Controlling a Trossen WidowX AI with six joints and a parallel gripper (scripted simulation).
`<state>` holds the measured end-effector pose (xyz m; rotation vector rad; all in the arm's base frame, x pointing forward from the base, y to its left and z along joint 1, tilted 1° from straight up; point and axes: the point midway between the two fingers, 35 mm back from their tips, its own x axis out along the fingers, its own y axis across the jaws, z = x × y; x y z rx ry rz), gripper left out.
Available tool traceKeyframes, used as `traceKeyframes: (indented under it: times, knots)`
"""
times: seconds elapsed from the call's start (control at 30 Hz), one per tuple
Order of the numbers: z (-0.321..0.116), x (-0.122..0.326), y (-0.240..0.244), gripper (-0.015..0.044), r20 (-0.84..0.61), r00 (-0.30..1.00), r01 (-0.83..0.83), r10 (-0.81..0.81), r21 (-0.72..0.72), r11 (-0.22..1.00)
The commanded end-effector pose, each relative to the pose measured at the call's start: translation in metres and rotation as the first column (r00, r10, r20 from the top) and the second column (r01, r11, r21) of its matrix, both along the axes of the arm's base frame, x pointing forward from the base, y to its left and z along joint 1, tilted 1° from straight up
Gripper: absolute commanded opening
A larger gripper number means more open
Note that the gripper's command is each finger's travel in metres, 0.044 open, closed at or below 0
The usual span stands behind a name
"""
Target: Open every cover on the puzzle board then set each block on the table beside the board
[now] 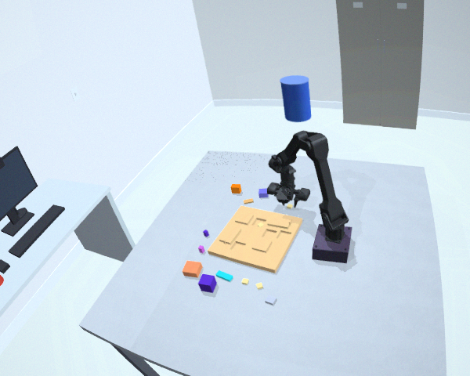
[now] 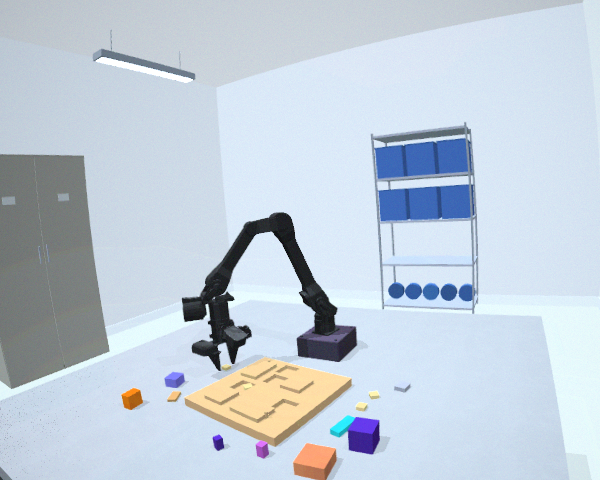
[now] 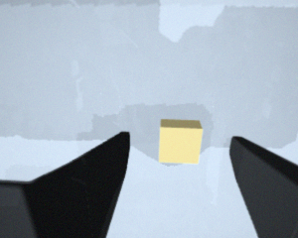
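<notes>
The arm (image 1: 326,178) (image 2: 297,258) rises from its base (image 1: 320,252) (image 2: 310,348), bends at a high elbow and descends to a wrist directed at the table (image 1: 348,316) (image 2: 476,361). The gripper (image 1: 290,205) (image 2: 226,365) (image 3: 179,142) points downward, beyond the far edge of the puzzle board (image 1: 263,262) (image 2: 321,392) in the top view. The fingers stand partly open and hold nothing. A yellow block (image 1: 289,206) (image 2: 226,367) (image 3: 180,145) lies on the table between the finger lines, with a visible gap on each side in the wrist view.

A second yellow block (image 1: 260,224) (image 2: 247,386) is located on the board; its seating depth cannot be determined. The board carries raised covers and recesses of the same tan colour. The travel position of each cover is hard to read.

In the top view, the gripper body partly hides the right side of a violet block (image 1: 263,193) (image 2: 174,379). The wrist view cuts off the rear of both fingers. A monitor (image 1: 9,189) at the left is cut off by the top view's edge.
</notes>
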<state>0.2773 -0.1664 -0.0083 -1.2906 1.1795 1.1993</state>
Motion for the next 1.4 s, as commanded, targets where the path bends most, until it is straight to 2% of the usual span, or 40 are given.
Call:
traceKeyframes:
  times: [0.0, 0.13, 1.0, 1.07, 1.2, 1.37]
  knots:
    - [0.0, 0.0, 0.0, 0.0343, 0.001, 1.0, 0.0, 0.0, -0.001, 1.0]
    - [0.002, 0.0, 0.0, 0.044, 0.001, 1.0, 0.0, 0.0, 0.0, 1.0]
    - [0.076, -0.003, 0.003, 0.044, -0.003, 1.0, -0.004, 0.004, 0.005, 1.0]
    - [0.076, -0.001, 0.006, 0.0387, -0.002, 0.999, 0.042, -0.042, 0.007, 0.999]
    - [0.077, 0.011, 0.025, 0.0282, 0.004, 0.953, 0.302, -0.302, 0.021, 0.953]
    - [0.077, 0.026, 0.05, 0.0151, 0.005, 0.794, 0.607, -0.608, 0.041, 0.793]
